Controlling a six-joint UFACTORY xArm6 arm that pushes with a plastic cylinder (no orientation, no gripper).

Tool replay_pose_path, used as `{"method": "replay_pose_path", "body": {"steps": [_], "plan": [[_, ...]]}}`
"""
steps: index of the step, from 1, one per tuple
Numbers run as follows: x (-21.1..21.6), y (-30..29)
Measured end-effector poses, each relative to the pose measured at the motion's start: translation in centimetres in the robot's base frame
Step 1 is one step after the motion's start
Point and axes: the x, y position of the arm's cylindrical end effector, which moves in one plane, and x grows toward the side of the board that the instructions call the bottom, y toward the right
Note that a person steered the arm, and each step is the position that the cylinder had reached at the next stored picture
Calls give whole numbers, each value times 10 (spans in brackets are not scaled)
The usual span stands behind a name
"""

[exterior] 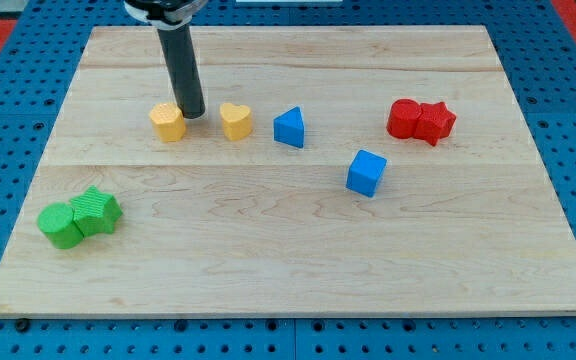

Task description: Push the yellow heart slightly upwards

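The yellow heart point(235, 120) lies on the wooden board point(288, 260) left of centre, near the view's top. A second yellow block, a hexagon-like shape point(168, 122), lies to its left. My tip point(192, 115) rests on the board between them, touching or nearly touching the right side of the hexagon-like block and a short gap left of the heart. The dark rod rises from it to the view's top.
A blue triangle point(289, 128) lies just right of the heart. A blue cube point(366, 172) lies lower right of centre. Two red blocks point(420, 120) sit together at the right. Two green blocks point(79, 216) sit together at the lower left.
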Motion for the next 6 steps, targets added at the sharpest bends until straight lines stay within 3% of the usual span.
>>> {"method": "replay_pose_path", "body": {"steps": [1, 2, 6], "plan": [[32, 23], [38, 58], [25, 64]]}}
